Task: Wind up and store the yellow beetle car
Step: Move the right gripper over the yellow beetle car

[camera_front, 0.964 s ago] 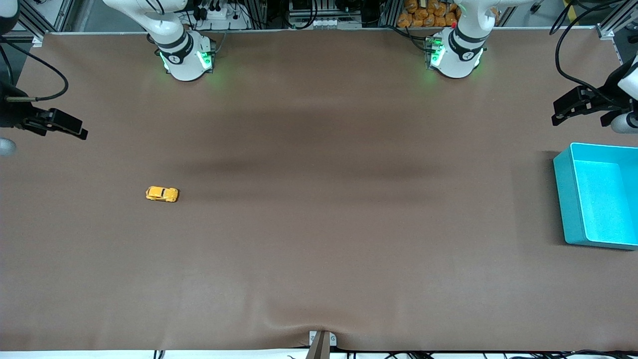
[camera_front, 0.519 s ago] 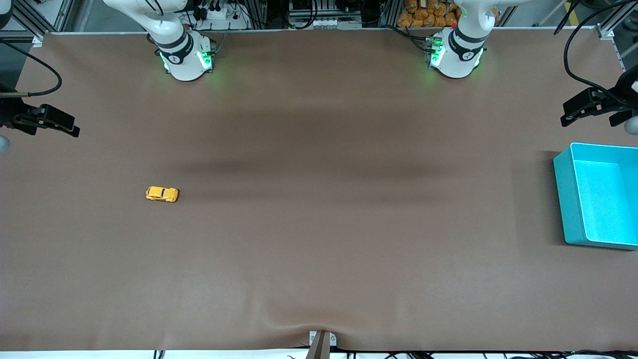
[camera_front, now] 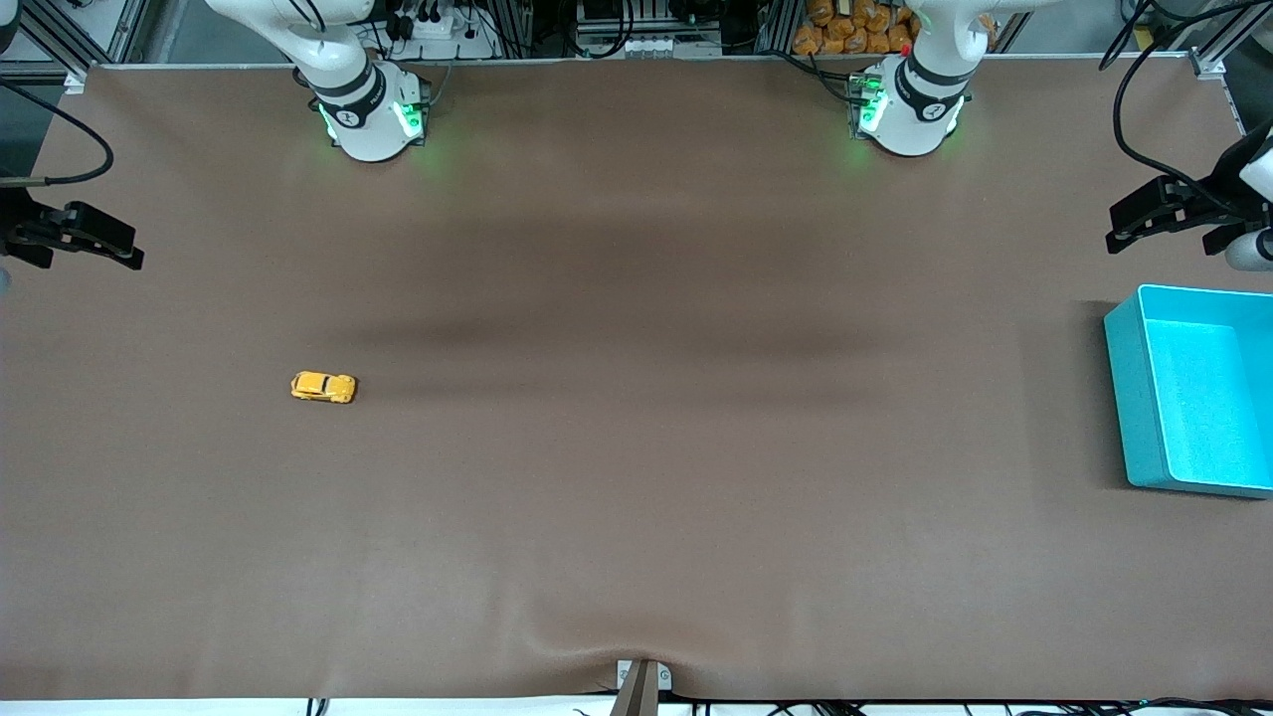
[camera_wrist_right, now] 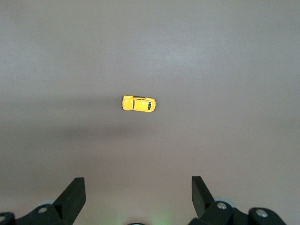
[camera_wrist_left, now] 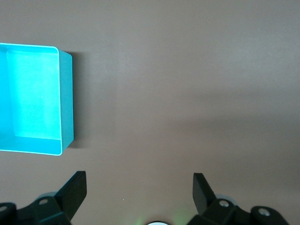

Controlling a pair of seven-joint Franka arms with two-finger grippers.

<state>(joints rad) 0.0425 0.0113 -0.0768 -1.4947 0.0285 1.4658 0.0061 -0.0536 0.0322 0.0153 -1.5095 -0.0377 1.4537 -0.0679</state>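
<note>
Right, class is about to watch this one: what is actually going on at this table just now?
Nothing is being handled yet. The yellow beetle car sits alone on the brown table, toward the right arm's end. The teal bin stands empty at the left arm's end. The right gripper hangs open over its edge of the table, and the left gripper hangs open high up, to the side of the bin nearer the bases. Neither touches anything.

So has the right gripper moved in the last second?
Yes. The right gripper has pulled back toward the right arm's end of the table and slightly toward the bases, away from the toy car, which has stayed put.
</note>
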